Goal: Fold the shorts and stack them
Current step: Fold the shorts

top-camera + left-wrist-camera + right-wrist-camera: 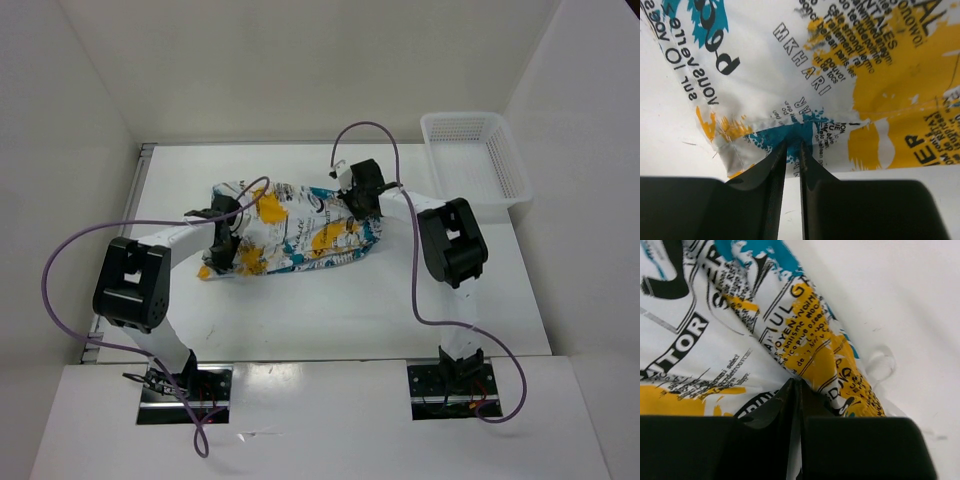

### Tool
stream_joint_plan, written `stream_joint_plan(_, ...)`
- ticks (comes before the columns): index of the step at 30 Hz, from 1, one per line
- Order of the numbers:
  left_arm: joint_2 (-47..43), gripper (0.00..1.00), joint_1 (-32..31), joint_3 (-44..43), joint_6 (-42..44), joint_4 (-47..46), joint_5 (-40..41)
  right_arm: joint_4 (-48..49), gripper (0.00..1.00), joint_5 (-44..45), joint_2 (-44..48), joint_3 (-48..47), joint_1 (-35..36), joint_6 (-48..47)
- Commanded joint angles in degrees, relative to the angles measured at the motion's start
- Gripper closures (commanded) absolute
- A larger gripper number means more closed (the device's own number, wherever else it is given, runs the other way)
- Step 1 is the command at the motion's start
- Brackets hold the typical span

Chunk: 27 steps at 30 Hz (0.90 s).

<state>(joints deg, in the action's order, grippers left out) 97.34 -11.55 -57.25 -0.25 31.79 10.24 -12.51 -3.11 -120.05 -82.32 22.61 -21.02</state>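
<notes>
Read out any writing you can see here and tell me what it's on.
"MKHARI": black capitals on the white fabric shorts printed in teal, yellow and black, left wrist view.
"TOR": bold black end of a cut-off word, same shorts, right wrist view.
"OYEN": on a yellow patch, right wrist view.
The smaller print is too small or skewed to read.

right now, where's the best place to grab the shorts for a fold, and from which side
Probably the outer edges, one near each end. The shorts lie flat and limp on the table, so only an edge gives something to pinch. The left gripper is slightly open at the stitched hem, coming in low from outside, and the right gripper pinches the opposite edge the same way.
</notes>
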Motion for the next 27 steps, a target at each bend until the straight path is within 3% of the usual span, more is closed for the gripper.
stream_joint_plan(1,1.4,0.77,0.5,2.6,0.3,4.4,1.6,3.8,0.88,6.5,-3.0,-3.8,-1.1,2.1)
stream_joint_plan(4,0.8,0.76,0.5,-1.1,0.3,5.7,0.1,3.1,0.81,4.6,-3.0,-7.8,-1.1,0.4)
stream_joint_plan(7,0.8,0.7,0.5,-7.8,0.3,8.3,-2.4,2.5,0.66,2.8,-0.1,-12.6,-1.1,2.4)
stream_joint_plan(12,1.4,0.65,0.5,-17.6,0.3,9.9,-4.3,-3.7,0.46,-1.0,10.3,-14.3,-2.7,14.6)
stream_joint_plan(15,1.9,0.64,0.5,-21.7,0.3,9.9,-5.5,-6.6,0.41,-4.2,15.7,-6.8,-5.9,25.3)
stream_joint_plan(17,2.6,0.57,0.0,-23.2,0.3,8.1,-4.8,-7.8,0.38,-5.0,17.7,-2.4,-6.6,29.5)
stream_joint_plan(19,4.2,0.57,-0.1,-25.3,0.3,7.3,-4.8,-7.8,0.33,-5.5,19.1,3.2,-7.1,32.2)
stream_joint_plan(22,8.0,0.54,-0.6,-28.0,0.3,4.9,-2.6,-7.2,0.26,-6.8,17.9,7.5,-7.8,36.3)
stream_joint_plan(27,14.1,0.54,0.8,-33.2,0.3,2.2,3.6,-5.3,0.25,-8.3,13.2,8.1,-10.8,39.6)
